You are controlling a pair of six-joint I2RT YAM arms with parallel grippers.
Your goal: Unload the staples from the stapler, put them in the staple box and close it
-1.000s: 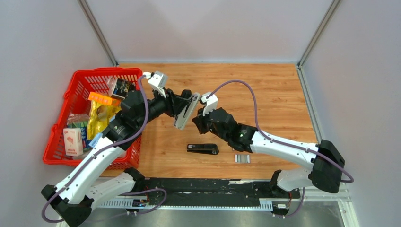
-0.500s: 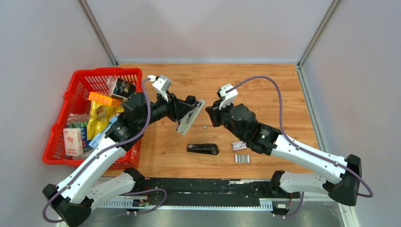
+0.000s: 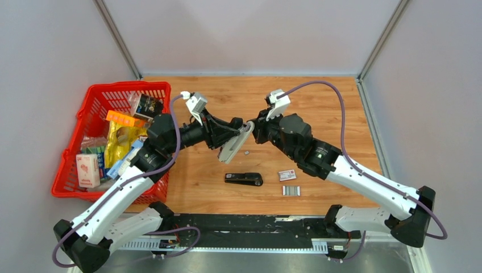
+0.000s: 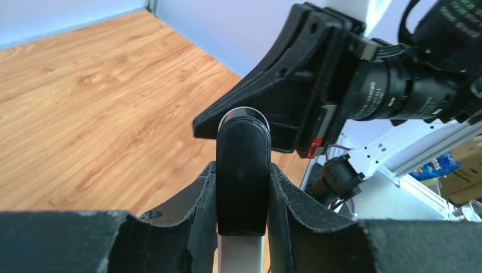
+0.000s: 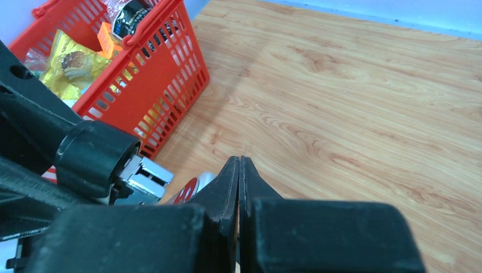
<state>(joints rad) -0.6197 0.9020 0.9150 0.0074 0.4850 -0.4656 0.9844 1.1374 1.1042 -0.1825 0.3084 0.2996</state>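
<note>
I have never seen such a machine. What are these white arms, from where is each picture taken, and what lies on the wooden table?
These are two robot arms, each ending in a two-finger gripper. The wide picture comes from a fixed camera above; the two close ones come from cameras on the wrists. The left gripper is clamped on a grey stapler, held over the table. The right gripper, its fingers shut together, is close to that stapler's end. On the table lie a black stapler, a small white-and-red box, a strip of staples and a tiny bit too small to name. A red basket of packets stands at the left.
</note>
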